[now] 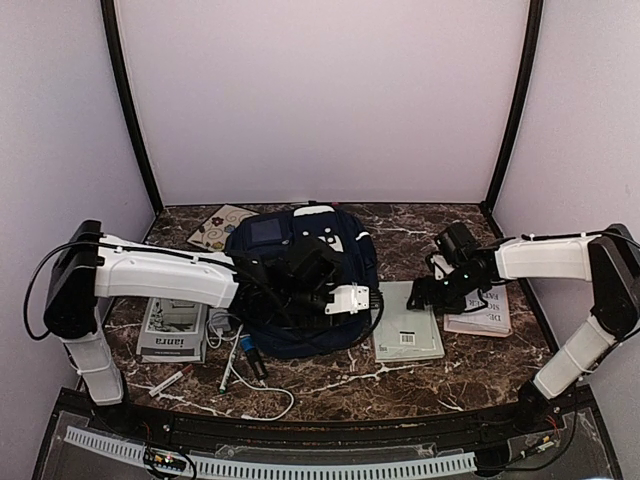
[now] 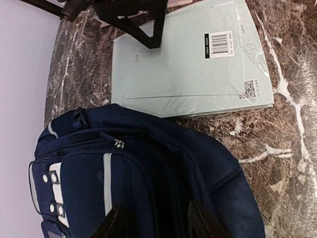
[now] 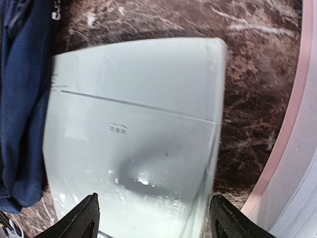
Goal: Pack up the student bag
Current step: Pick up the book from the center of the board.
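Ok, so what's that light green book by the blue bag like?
The book is thin and pale green, wrapped in shiny clear plastic, with a white barcode sticker, a QR code and a dark line on its cover. It lies flat on the marble table, beside the blue bag. The jaws of the right arm hang open over it.

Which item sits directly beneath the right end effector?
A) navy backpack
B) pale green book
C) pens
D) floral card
B: the right wrist view shows the right end effector, fingers spread, over the pale green book, with the navy backpack off to one side.
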Robot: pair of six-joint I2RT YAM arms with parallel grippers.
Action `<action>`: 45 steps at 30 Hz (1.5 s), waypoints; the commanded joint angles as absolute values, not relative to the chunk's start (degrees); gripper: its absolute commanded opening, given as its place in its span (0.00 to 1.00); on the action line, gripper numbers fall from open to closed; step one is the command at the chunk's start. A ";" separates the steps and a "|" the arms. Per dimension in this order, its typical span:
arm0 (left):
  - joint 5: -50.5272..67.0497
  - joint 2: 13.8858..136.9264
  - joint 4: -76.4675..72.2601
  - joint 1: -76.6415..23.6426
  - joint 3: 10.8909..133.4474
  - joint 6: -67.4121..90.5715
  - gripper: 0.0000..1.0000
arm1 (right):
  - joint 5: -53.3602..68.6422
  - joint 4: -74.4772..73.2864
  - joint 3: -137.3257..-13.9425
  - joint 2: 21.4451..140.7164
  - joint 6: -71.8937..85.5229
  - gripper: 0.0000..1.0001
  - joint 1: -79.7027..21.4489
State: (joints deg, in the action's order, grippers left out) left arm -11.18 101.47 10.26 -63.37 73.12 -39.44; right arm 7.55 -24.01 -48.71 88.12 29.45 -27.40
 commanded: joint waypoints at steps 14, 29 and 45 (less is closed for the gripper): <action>4.71 122.96 22.52 -61.88 97.85 -52.13 0.41 | 16.38 -19.83 -41.59 88.40 31.19 0.74 -27.68; 19.16 127.01 46.04 -59.06 110.90 -16.76 0.40 | 10.47 -18.97 -43.08 89.14 31.60 0.73 -27.77; 28.55 120.34 4.46 -57.72 82.48 37.58 0.37 | 14.71 -15.29 -34.24 81.17 33.42 0.73 -28.05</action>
